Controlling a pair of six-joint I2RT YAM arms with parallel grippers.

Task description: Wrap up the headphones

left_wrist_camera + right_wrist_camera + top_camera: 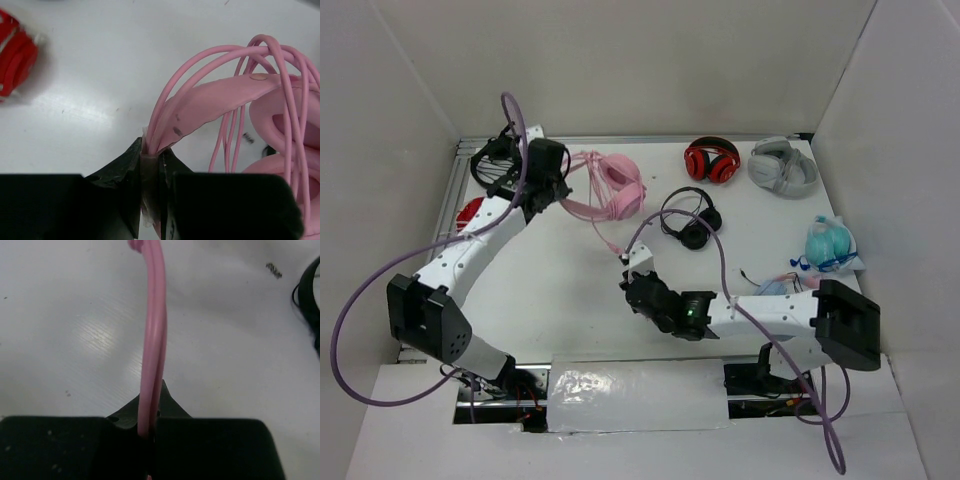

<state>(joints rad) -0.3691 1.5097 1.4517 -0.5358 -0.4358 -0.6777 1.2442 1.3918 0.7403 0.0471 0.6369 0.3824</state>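
The light-pink headphones (621, 185) are held up over the back of the table, left of centre. My left gripper (566, 190) is shut on their headband. In the left wrist view the jaws (152, 155) pinch the thin wires and pink band (220, 97), and several loops of pink cable (287, 115) hang over the band beside the cups. The cable (603, 232) trails toward the table's middle. There my right gripper (627, 262) is shut on it. The right wrist view shows a doubled strand of cable (154, 335) rising from between the closed jaws (150, 422).
Red-and-black headphones (711, 160) and grey ones (782, 166) lie at the back right. A thin black headset (691, 217) sits right of the cable. A bagged teal pair (830, 245) is at the far right. A black headset (492, 160) and a red one (470, 212) lie far left.
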